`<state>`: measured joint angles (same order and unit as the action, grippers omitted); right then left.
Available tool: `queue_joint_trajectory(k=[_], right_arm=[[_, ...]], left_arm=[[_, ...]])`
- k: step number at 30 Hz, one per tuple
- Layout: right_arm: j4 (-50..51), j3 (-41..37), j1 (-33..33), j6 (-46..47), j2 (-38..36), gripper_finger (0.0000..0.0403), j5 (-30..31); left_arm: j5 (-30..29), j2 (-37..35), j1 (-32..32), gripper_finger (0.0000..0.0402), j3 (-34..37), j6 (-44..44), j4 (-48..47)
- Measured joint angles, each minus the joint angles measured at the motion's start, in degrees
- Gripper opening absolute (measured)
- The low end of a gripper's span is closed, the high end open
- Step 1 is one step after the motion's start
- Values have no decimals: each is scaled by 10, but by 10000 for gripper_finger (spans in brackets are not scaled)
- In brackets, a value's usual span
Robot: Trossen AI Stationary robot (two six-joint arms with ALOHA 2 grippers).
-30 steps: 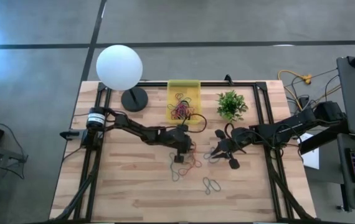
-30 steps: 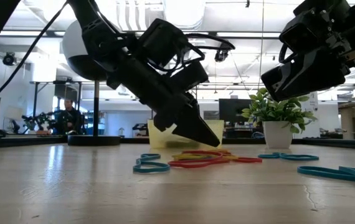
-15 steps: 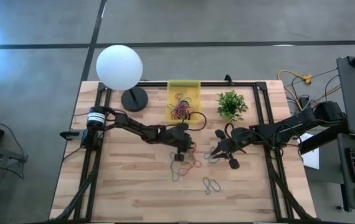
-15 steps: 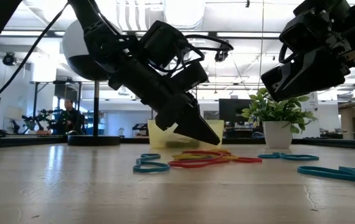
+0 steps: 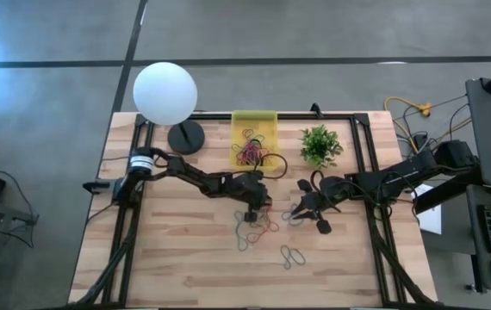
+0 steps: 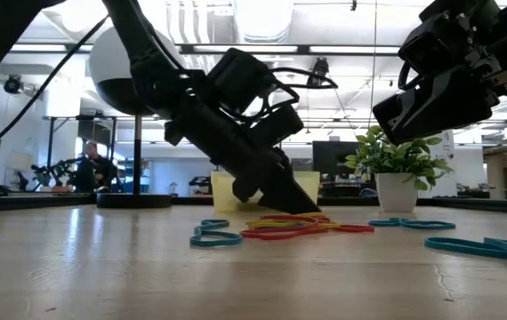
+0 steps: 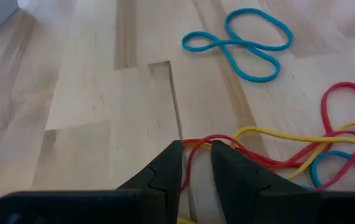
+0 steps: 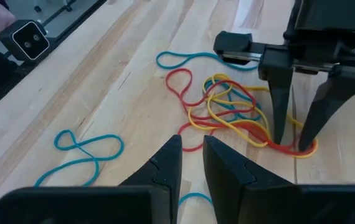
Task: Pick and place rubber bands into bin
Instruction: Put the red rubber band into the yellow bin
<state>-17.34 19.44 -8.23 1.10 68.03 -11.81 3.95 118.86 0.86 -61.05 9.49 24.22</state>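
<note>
Nearest on the pale wooden desk (image 5: 177, 258): loose teal rubber bands (image 6: 216, 236), thin floppy loops. Just beyond, a red, yellow and teal tangle (image 8: 240, 112). Left jaws tipped down onto that tangle, slightly parted, straddling a red strand, nothing clamped. Right jaws raised just beside the tangle, narrowly parted, empty. Farther back, a small rectangular translucent yellow plastic bin (image 5: 254, 116) with more bands inside, between a white globe lamp (image 5: 165, 93) and a small green potted plant (image 5: 320, 145).

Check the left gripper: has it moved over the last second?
Yes. The left gripper has dropped toward the tabletop, its tips now at the rubber bands.
</note>
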Motion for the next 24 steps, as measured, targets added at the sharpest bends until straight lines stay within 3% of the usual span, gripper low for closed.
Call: queue_joint_trajectory(k=[6, 12, 24], right_arm=[[4, -1, 0, -2, 0, 57, 0], [4, -1, 0, -7, 0, 57, 0], [5, -1, 0, -7, 0, 57, 0]], left_arm=[[3, 4, 6, 71, -2, -1, -1], [11, 4, 9, 9, -2, -2, -3], [-6, -32, 11, 0, 1, -1, -1]])
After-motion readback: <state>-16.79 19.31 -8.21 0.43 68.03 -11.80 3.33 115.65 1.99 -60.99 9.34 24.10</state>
